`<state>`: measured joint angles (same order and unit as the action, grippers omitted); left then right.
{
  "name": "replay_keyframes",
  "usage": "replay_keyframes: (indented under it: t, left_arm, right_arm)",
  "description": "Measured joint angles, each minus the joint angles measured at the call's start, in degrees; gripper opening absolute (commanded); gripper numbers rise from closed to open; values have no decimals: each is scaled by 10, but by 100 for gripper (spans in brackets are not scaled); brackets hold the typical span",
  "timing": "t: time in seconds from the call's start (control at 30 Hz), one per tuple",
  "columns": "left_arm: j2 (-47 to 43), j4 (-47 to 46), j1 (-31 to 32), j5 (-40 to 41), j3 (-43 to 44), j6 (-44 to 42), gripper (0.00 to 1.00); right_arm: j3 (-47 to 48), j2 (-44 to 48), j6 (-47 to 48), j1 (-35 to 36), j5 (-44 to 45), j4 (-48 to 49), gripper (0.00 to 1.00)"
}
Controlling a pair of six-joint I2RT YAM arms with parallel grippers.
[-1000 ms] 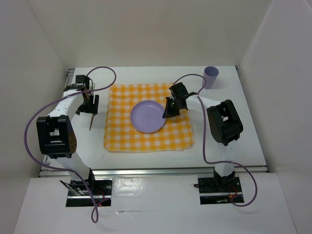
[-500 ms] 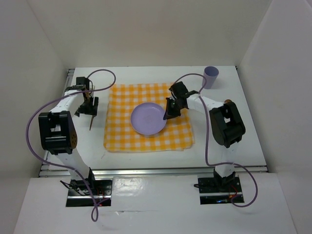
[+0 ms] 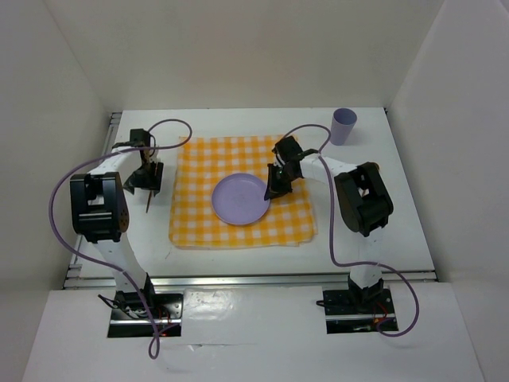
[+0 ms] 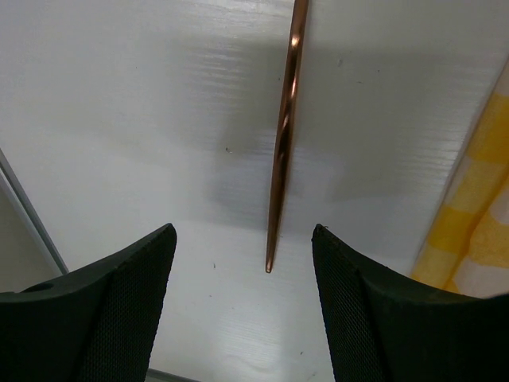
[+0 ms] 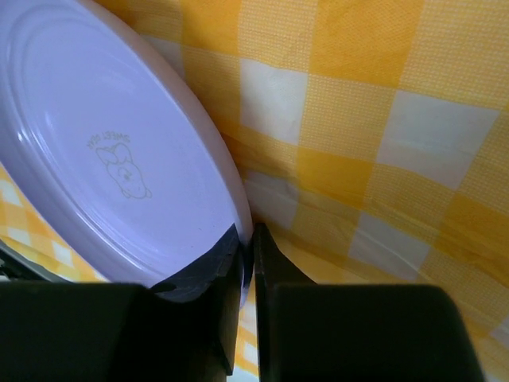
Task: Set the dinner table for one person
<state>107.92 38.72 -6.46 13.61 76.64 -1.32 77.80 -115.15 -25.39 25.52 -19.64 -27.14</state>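
Left fingers (image 4: 127, 294) apart astride a copper rod (image 4: 282, 159), its top cut off, on white worktop (image 4: 119, 95) by the left edge; right fingers (image 5: 208, 274) clamp the plate (image 5: 119, 143) rim

The top view looks down from high behind the arms, far off, and takes in the whole table (image 3: 398, 207). The left wrist view looks down, close, past the left gripper (image 4: 243, 231) at a stick (image 4: 286, 119). The top view shows this stick at 9 o'clock of the cloth (image 3: 199, 227). The right wrist view is very near, looking past the right gripper (image 5: 248, 239) at the plate (image 5: 119, 143) edge at 3 o'clock. Plate and cloth show in the top view too.
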Motion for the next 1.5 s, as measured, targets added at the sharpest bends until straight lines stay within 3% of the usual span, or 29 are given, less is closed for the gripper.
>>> replay_keyframes:
  t: [0.1,0.13,0.27,0.63,0.83,0.9,1.3,1.5]
  left_arm:
    - [5,-3,0,0,3,0,76]
    - [6,-3,0,0,3,0,76]
    - [11,-6,0,0,3,0,73]
    - [90,-2,0,-30,82,2,45]
    - [109,6,0,-61,106,2,17]
    - [116,15,0,-68,117,0,2]
    - [129,61,-21,-109,148,48,0]
    - [35,97,-21,-132,127,99,0]
  right_arm:
    - [2,-1,2,0,-4,-2,41]
    - [3,-1,5,0,-3,-3,55]
    - [16,-1,11,1,-3,-15,76]
    - [47,80,24,1,32,-41,76]
    - [57,138,26,1,59,-44,76]
    - [58,151,26,1,68,-47,76]
    - [38,230,23,-31,84,-58,79]
    - [16,252,22,-48,93,-59,80]
